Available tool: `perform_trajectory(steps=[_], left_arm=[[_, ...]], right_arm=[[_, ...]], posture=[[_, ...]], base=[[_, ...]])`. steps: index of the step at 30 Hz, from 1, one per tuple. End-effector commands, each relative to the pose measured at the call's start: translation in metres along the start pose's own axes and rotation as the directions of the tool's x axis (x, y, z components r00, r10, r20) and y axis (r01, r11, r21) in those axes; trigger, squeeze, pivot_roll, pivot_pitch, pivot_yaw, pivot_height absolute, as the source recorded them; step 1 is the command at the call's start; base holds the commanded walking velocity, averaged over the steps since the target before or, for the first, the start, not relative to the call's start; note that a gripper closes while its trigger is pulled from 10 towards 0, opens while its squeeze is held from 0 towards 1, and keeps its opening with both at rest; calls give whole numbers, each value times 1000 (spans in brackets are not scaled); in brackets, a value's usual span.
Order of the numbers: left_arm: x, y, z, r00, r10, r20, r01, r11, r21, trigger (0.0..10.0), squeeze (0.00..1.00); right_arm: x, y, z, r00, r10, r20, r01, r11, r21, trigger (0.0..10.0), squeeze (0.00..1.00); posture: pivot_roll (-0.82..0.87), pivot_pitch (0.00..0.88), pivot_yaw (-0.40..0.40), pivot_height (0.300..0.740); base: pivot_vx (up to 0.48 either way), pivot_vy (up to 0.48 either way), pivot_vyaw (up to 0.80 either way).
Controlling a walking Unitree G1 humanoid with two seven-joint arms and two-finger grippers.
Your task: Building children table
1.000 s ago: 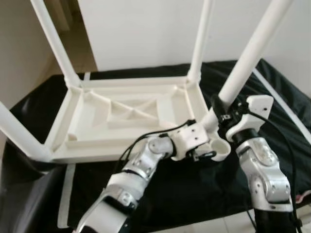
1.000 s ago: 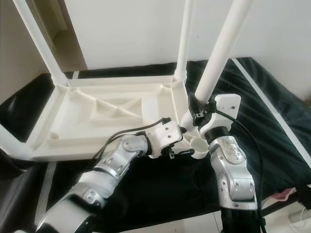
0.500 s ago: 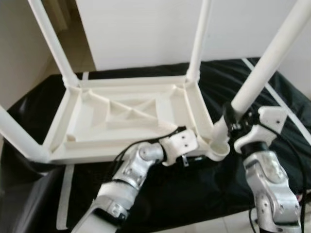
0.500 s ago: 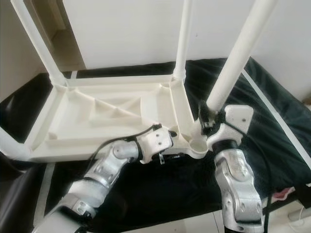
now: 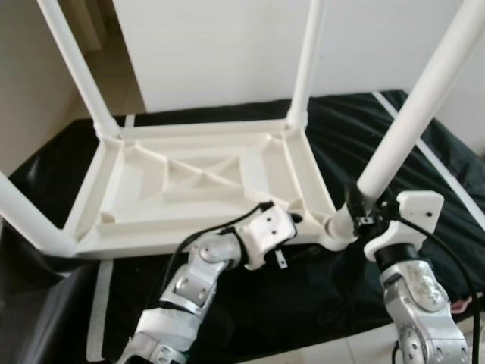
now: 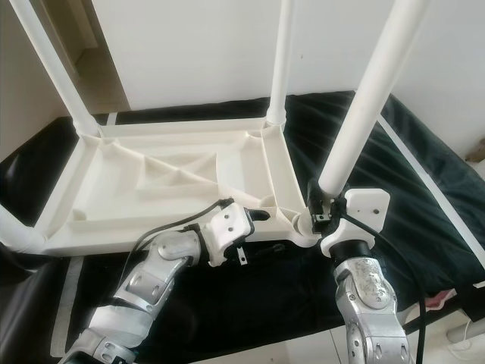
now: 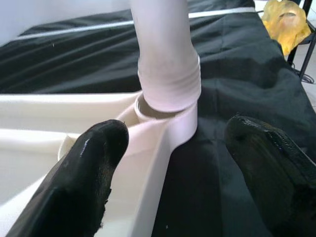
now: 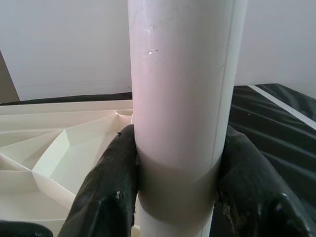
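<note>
Children's table (image 5: 197,189) lies upside down on a black cloth (image 5: 318,303), white plastic, ribbed underside facing up. Three legs already stand in their corner sockets: far-left leg (image 5: 76,68), far-right leg (image 5: 307,61), near-left leg (image 5: 26,216).

Right gripper (image 8: 175,197) is clamped on the fourth leg (image 5: 413,114), low on the shaft. In the right wrist view both black fingers (image 8: 108,192) press against opposite sides of the white tube, no gap visible. The leg is tilted, leaning away from the table toward the robot's right, with its bottom end sitting at the near-right corner socket (image 7: 168,116).

Left wrist view: the threaded end of the leg is tilted at the socket ring; threads sit above the rim and a gap shows on one side. Cannot tell how far, if at all, it is seated.

Left gripper (image 7: 173,163) is spread wide, holding nothing. It sits at the table's near edge just beside that socket. One finger (image 7: 86,173) lies over the white rim of the tabletop, the other is out over the black cloth. Contact with the rim can't be confirmed.

Something yellow and crumpled (image 7: 286,22) lies past the cloth's edge in the left wrist view.
</note>
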State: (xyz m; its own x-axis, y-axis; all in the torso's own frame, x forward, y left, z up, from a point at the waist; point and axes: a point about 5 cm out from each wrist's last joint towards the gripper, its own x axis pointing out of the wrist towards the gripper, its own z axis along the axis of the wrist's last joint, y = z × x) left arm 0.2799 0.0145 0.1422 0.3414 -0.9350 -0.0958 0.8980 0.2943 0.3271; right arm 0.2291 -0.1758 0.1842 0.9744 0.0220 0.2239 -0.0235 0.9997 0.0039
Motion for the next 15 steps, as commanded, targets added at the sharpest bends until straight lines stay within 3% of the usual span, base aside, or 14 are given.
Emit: perform_trajectory(steps=[1, 15], left_arm=[[-1, -2, 0, 1000, -15, -6, 15, 1000, -12, 10000, 0], [-2, -3, 5, 1000, -6, -5, 6, 1000, -16, 10000, 0]], right_arm=[[-1, 0, -15, 998, 10, -69, -10, 1000, 2, 10000, 0], [10, 1, -29, 993, 61, -104, -57, 998, 35, 10000, 0]], posture=[[-116, 27, 8, 740], [-99, 29, -1, 740]], base=[[0, 0, 0], [0, 0, 0]])
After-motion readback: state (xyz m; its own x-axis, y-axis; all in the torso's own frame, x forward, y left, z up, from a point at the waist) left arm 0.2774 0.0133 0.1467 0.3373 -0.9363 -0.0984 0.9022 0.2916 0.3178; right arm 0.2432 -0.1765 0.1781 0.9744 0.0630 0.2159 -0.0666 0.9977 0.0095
